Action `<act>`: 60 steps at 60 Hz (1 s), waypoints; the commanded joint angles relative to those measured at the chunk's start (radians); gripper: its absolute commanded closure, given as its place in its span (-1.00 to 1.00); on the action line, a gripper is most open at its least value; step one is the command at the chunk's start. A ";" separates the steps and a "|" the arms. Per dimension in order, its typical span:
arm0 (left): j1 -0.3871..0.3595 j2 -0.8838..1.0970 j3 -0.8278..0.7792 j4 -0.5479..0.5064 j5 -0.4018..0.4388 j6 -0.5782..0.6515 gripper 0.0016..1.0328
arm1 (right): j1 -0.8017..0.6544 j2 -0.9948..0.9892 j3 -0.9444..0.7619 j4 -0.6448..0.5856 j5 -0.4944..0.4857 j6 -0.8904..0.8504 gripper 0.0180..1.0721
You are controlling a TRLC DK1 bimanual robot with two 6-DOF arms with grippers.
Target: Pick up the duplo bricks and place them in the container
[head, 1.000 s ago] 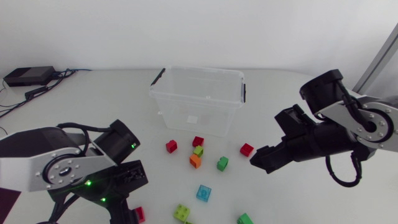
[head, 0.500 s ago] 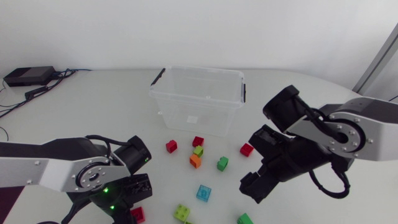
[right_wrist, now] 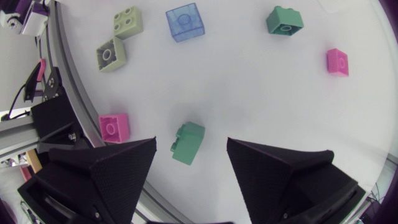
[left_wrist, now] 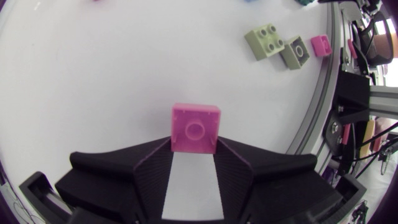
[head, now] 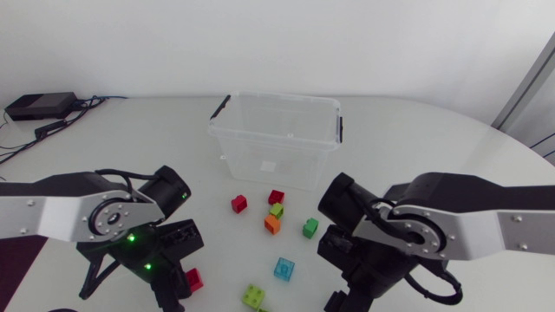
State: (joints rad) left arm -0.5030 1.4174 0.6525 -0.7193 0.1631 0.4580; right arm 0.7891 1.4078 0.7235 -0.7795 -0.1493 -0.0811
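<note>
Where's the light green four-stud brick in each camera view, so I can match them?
Head view: light green brick at the lower edge, between the arms, near the blue brick.
Left wrist view: the brick lies ahead of the left gripper, past the pink brick.
Right wrist view: the brick lies ahead of the right gripper, beside the blue brick.
Landmark: the olive brick at its corner, in both wrist views.
</note>
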 commanded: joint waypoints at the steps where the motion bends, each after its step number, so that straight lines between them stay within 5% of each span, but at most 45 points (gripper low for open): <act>1: 0.040 -0.063 0.065 -0.022 0.032 0.028 0.37 | 0.019 0.028 -0.019 -0.012 0.004 0.018 -0.32; 21: 0.135 -0.126 0.259 0.052 0.102 -0.070 0.37 | 0.062 0.103 -0.030 -0.003 -0.003 0.004 -0.11; 36: 0.167 -0.109 0.328 0.300 0.104 -0.216 0.36 | 0.067 0.114 -0.015 0.011 -0.019 0.001 0.47; 60: 0.158 0.132 0.516 0.537 0.081 -0.348 0.34 | -0.071 -0.024 0.079 -0.058 -0.003 -0.029 0.50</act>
State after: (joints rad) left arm -0.3424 1.4719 1.1034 -0.2066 0.2504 0.1555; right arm 0.7502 1.4200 0.7540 -0.8104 -0.1562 -0.0910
